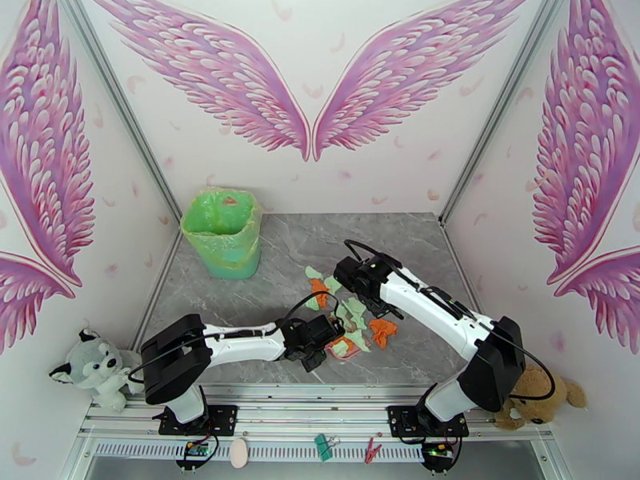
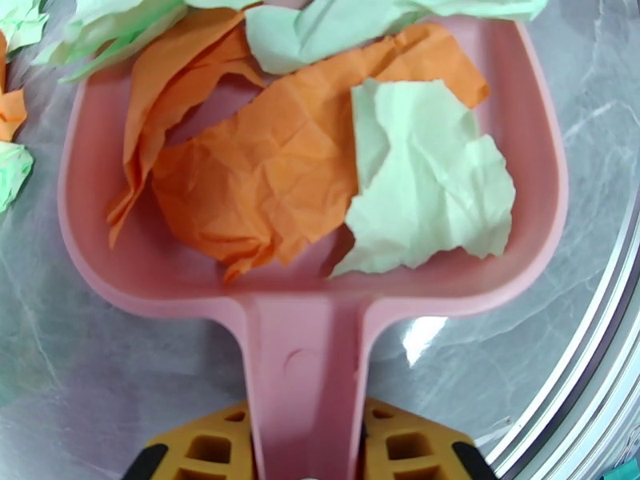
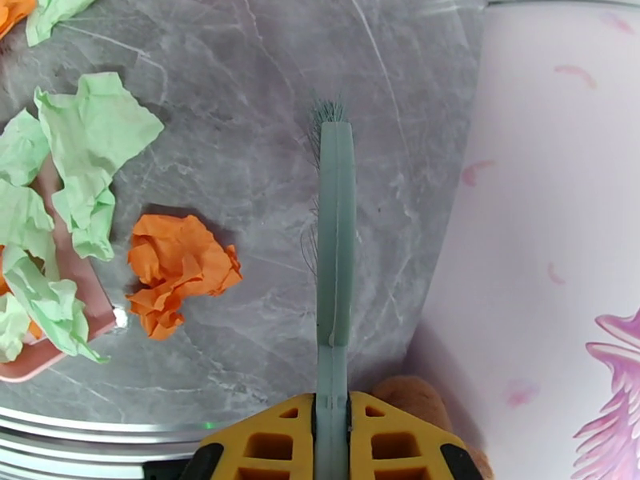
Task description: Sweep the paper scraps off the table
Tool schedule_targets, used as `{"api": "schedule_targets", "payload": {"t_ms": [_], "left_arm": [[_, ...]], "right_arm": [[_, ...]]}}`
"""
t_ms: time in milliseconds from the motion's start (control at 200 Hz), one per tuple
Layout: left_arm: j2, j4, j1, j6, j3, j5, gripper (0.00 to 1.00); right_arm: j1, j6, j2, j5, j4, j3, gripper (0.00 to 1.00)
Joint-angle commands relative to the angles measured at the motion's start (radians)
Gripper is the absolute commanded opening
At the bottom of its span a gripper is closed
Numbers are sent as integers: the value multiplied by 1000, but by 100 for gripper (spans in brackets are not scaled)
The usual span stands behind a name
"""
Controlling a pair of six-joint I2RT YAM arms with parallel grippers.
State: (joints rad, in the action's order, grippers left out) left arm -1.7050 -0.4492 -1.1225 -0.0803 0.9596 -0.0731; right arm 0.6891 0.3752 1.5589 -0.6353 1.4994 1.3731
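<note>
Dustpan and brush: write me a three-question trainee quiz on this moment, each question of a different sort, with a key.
1. True or false: the left gripper is shut on the handle of the pink dustpan.
2. What does the right gripper hold? A) the teal brush B) a plush toy C) a clothes peg
3. In the right wrist view, what colour is the crumpled scrap lying on the table between the dustpan and the brush?

Key: 1 true; 2 A; 3 orange.
</note>
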Motion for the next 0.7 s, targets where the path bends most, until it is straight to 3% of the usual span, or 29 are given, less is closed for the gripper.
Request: {"api": "schedule_targets", "payload": {"t_ms": [0, 695], "left_arm": [[1, -50, -16, 27, -13, 28, 0], [-126, -3, -42, 15, 84, 44, 0]], "right_arm": [[-3, 57, 13, 38, -5, -34, 0], [142, 89, -29, 293, -134, -132, 0]]}}
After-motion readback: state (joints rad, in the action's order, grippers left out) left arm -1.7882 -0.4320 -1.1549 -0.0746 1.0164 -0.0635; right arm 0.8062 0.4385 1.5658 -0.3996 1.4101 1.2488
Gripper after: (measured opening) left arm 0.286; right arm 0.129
